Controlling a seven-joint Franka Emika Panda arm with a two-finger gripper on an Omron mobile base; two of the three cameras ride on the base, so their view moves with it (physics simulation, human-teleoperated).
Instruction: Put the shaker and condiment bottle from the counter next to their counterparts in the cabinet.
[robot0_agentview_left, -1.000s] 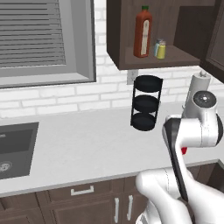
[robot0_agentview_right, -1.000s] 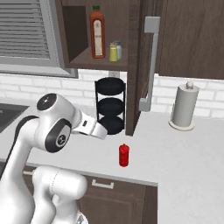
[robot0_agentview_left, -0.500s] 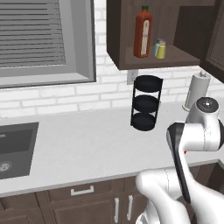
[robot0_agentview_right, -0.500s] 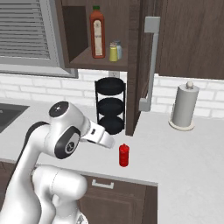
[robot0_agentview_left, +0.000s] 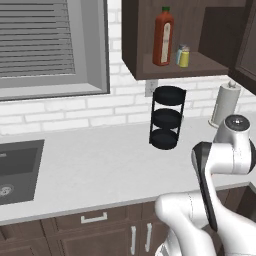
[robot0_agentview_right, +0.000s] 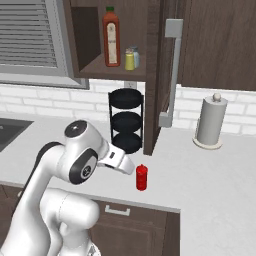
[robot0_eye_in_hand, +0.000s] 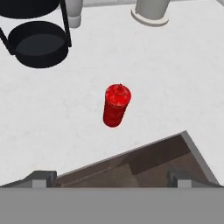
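Bottle first, by the look of things: condiment bottle (robot0_eye_in_hand: 117, 105) upright on the white counter (robot0_eye_in_hand: 175, 74), near the front edge, alone and well apart from the black three-tier rack (robot0_agentview_right: 125, 120) and from the paper towel roll (robot0_agentview_right: 209, 121). Gripper (robot0_eye_in_hand: 109, 180) above and a little in front of the bottle, camera looking down on the red cap, two finger tips (robot0_eye_in_hand: 41, 178) far apart at the bottom of the hand view, so jaws wide and nothing between them. Probably placed so to come down around the bottle from above (a judgement, not a thing seen). In the right base view, wrist just left of the bottle, not touching. Shaker (robot0_agentview_right: 129, 60) already on the shelf of the cabinet (robot0_agentview_right: 152, 75), touching or almost touching the pale blue shaker (robot0_agentview_right: 135, 56), both just beside the tall orange-red bottle (robot0_agentview_right: 111, 37); cabinet door (robot0_agentview_right: 172, 70) open, hanging to the right of the shelf. So half of the task apparently done, red bottle left. Next move likely a descent and a close on the body, below the narrow top, for a firm hold; some risk of tipping, since small and light-looking.
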